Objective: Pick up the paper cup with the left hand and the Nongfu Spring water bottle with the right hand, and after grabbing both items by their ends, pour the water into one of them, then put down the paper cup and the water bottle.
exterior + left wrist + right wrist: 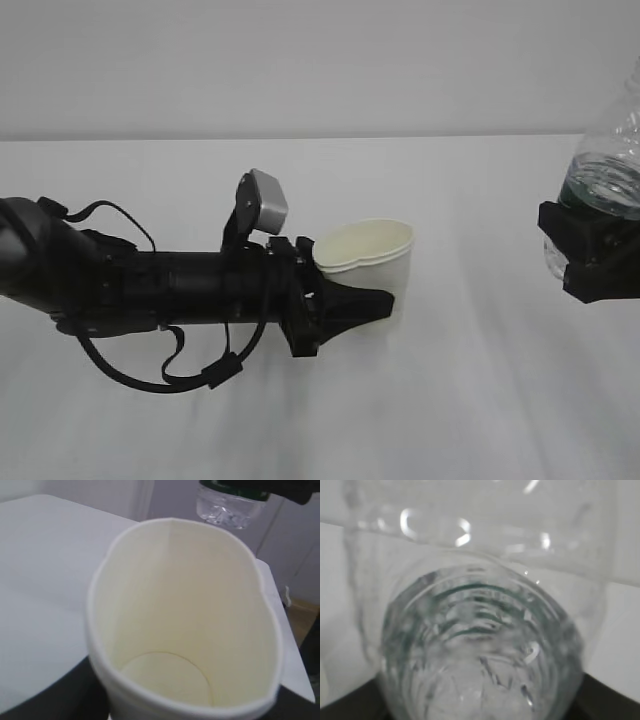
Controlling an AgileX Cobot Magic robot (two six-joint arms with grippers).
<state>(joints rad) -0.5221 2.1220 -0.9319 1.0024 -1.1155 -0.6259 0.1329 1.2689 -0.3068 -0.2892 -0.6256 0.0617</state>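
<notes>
While the left gripper (pixel 365 300) clasps the empty paper cup (pixel 372 262) upright at centre, the right gripper (pixel 595 262) grips the Nongfu Spring water bottle (pixel 608 165) well apart at far right, so pouring requires travelling leftward.

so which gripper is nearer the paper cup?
Left. The left gripper is clamped on the paper cup; the right gripper holds the water bottle well off to the cup's right.
</notes>
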